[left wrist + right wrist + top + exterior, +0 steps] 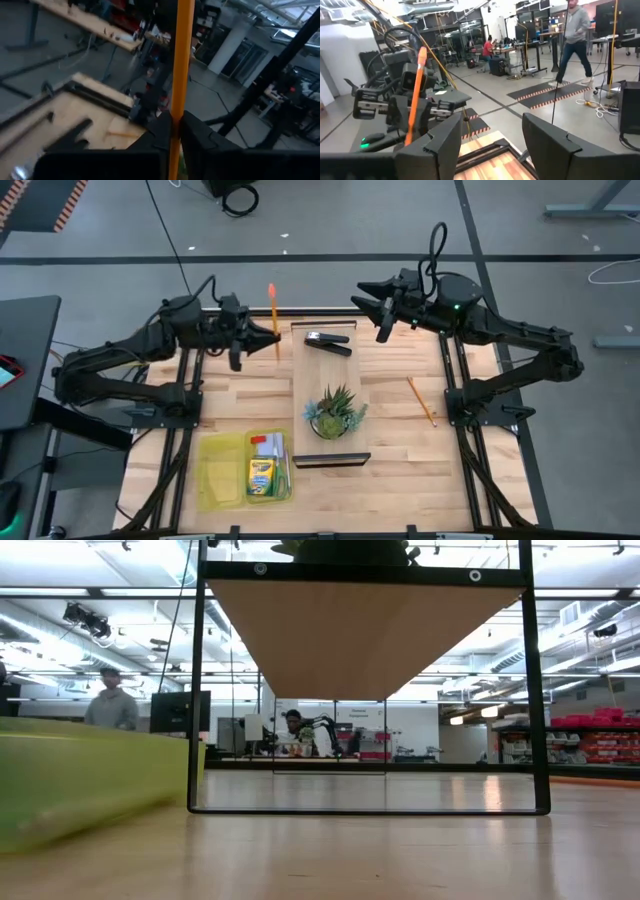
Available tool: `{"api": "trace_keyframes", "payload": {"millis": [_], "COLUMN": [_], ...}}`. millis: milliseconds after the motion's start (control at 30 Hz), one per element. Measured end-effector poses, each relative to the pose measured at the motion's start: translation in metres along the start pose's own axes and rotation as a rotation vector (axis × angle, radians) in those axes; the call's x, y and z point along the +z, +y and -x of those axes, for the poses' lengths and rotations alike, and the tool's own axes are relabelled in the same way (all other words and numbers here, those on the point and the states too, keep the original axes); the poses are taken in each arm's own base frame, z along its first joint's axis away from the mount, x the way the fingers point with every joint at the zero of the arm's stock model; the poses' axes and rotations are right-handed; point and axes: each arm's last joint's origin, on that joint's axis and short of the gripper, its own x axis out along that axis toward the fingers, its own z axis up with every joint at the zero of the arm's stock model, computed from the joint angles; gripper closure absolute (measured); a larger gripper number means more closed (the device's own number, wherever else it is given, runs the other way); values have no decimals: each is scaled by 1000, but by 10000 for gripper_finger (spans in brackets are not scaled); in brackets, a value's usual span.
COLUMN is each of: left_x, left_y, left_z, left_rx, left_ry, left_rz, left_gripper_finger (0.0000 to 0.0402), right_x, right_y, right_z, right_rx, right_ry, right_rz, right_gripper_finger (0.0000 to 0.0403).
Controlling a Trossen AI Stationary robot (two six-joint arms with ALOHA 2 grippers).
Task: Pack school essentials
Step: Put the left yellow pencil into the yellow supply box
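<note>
Left pincer (pixel 262 334), as I saw it, was clamped on an orange pencil (pixel 273 315) at the tabletop's (pixel 400 460) far edge, its long axis standing upright, with the yellow-green tray (pixel 215 470) lying toward the near left corner, nearer this arm than the wide-open right pincer (pixel 378 317).

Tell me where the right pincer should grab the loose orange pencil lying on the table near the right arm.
Take the loose pencil at mid-length, coming straight down from above, probably with the right pincer turned so its open fingers close across the shaft. It lies flat and diagonal on bare wood, apart from the plant tray, so both long sides look free.
</note>
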Motion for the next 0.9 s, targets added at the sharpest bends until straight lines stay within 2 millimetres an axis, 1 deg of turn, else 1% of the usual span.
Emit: {"api": "trace_keyframes", "payload": {"millis": [200,333,533,700,900], "left_x": [-9,-16,-35,-48,-57], "left_y": [-5,-10,-16,-20,-31], "left_z": [17,24,31,34,34], "left_rx": [23,20,-31,-59,-171], "left_ry": [100,177,387,506,551], "left_rz": [82,118,122,32,-201], "left_gripper_finger": [365,367,367,364,369], "right_x": [0,0,0,0,-2], "right_y": [0,0,0,0,-2], "right_z": [0,0,0,0,0], "right_rx": [0,0,-1,-1,-10], "right_ry": [0,1,5,6,24], "right_rz": [15,15,18,24,22], "right_gripper_finger": [189,189,189,189,189]}}
